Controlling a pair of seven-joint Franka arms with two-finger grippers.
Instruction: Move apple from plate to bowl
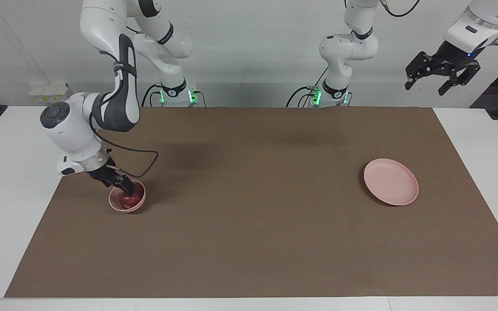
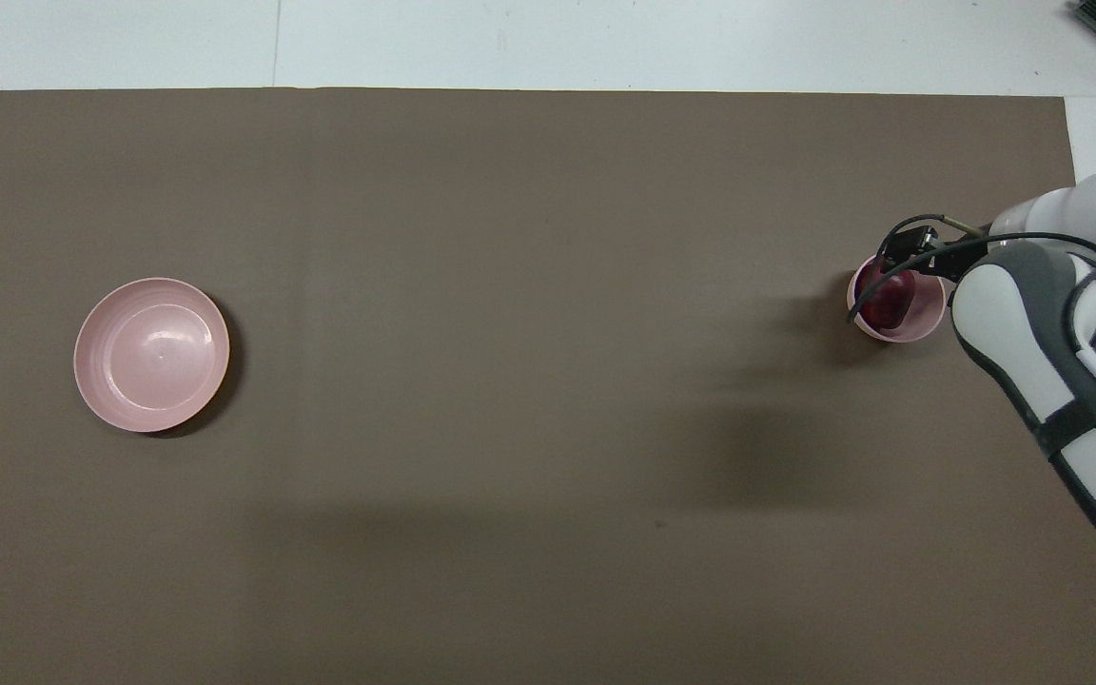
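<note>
The apple (image 2: 889, 302) lies in the bowl (image 2: 929, 319) at the right arm's end of the surface (image 1: 249, 242). The overhead view shows it dark red; the facing view shows little of it. The right pincer (image 1: 124, 186) is over the bowl's rim nearest the robots, and whether it is parted cannot be told. The left pincer (image 1: 442, 72) waits raised off the mat's corner, fingers spread and empty. The plate (image 1: 391, 181) sits bare toward the left arm's end, with wide open mat between it and the bowl. No writing is legible.

Apple (image 1: 126, 202) in bowl (image 1: 138, 204)
</note>
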